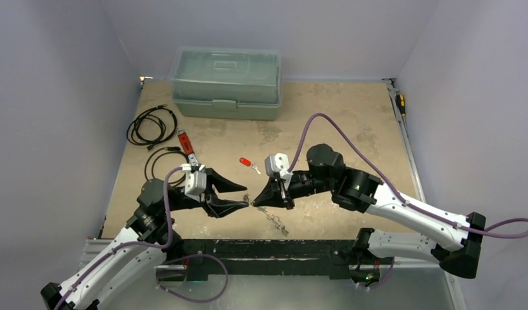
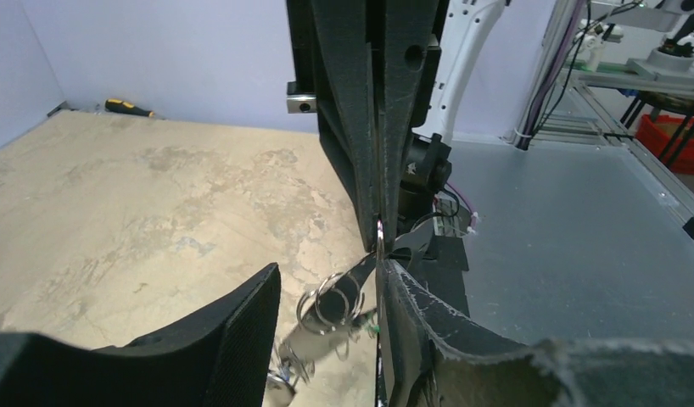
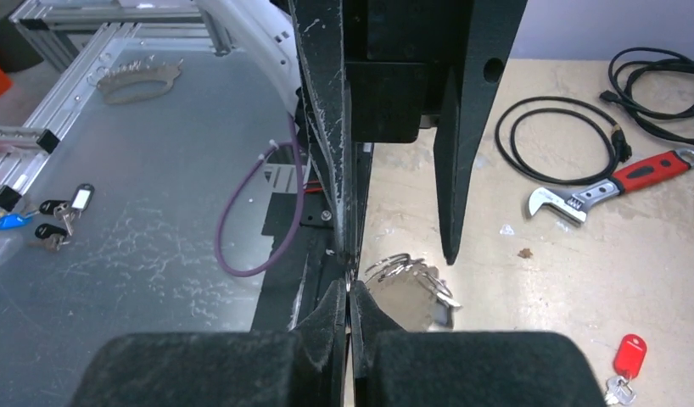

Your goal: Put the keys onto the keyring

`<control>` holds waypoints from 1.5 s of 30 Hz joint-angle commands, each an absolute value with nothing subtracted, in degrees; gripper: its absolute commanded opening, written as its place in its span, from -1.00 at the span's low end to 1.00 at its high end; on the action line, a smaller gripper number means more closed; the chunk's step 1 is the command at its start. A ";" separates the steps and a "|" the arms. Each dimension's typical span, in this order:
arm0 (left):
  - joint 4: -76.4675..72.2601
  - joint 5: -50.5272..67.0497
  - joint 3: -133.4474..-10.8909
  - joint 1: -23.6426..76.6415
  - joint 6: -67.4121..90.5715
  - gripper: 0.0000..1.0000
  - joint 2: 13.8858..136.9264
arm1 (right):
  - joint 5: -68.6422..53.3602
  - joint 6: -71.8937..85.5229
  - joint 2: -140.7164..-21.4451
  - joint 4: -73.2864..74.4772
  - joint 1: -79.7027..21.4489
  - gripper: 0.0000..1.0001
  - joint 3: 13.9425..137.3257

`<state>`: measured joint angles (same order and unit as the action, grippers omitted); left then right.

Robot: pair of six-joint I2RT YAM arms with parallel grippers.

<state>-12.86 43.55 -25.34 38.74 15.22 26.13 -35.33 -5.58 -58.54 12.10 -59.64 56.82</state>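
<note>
Thin silvery metal keyring [image 2: 330,302], judged light, stiff and slippery, is at mid near edge of the tabletop [image 1: 352,129], pinched by the right gripper [image 3: 349,292], jaws pressed together; the left gripper [image 1: 245,196], jaws spread, should clamp its wire squarely.

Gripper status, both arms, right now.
Left gripper: open, jaws apart on either side of the keyring.
Right gripper: shut on the keyring.
</note>
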 commanded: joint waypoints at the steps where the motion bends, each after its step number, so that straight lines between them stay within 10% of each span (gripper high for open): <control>1: -17.42 45.76 -23.77 40.55 12.55 -0.12 25.69 | -32.43 -7.88 -59.71 14.15 -60.81 -1.00 61.38; 14: -16.33 46.26 -22.81 44.89 8.66 0.13 26.46 | -34.38 -9.14 -62.47 17.24 -61.37 -1.00 66.20; 41: -14.05 45.79 -24.91 44.82 8.04 -0.89 29.18 | -30.10 -8.69 -66.08 19.96 -63.31 -1.00 68.90; 45: -14.31 45.79 -24.95 44.76 8.54 -0.72 29.31 | -29.47 -8.55 -66.31 19.67 -63.86 -1.00 68.75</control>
